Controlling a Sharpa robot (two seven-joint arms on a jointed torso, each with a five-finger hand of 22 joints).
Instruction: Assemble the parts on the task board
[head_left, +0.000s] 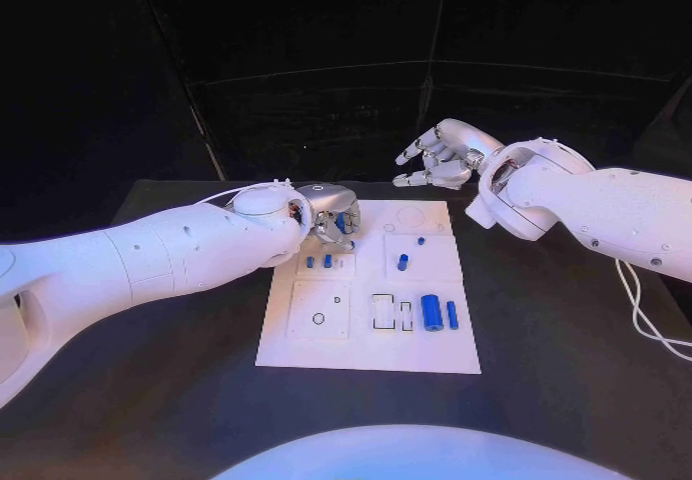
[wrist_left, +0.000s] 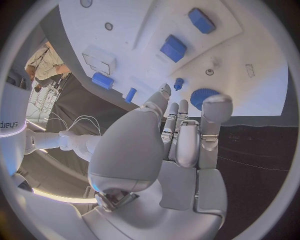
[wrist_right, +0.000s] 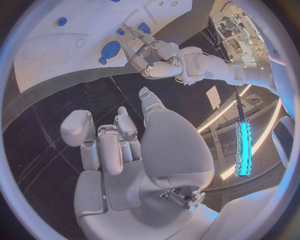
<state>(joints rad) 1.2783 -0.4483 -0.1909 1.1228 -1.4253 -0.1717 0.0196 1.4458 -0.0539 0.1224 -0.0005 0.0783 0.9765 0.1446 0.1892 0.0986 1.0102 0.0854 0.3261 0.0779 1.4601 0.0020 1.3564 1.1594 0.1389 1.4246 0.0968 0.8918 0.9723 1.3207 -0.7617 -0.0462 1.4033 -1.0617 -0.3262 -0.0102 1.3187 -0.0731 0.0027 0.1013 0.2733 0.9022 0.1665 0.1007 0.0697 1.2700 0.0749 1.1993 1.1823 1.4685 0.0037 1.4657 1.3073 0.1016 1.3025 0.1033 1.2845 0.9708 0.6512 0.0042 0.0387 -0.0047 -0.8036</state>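
The white task board (head_left: 368, 335) lies in the middle of the black table. My left hand (head_left: 329, 215) hovers over its far left corner, fingers curled down and holding nothing. In the left wrist view the fingertips (wrist_left: 181, 107) end right by a round blue disc (wrist_left: 201, 94) and a small blue peg (wrist_left: 179, 83); I cannot tell if they touch. A thick blue cylinder (head_left: 431, 307) and a thin blue pin (head_left: 451, 315) lie at the near right. My right hand (head_left: 440, 155) is raised behind the board's far right corner, fingers apart and empty.
Two small blue pegs (head_left: 319, 262) stand in the left middle plate, and another blue part (head_left: 404, 264) stands right of them. A black rectangular slot (head_left: 384, 311) and a small ring (head_left: 317, 319) mark the near plates. White cables (head_left: 642, 305) trail off the right arm.
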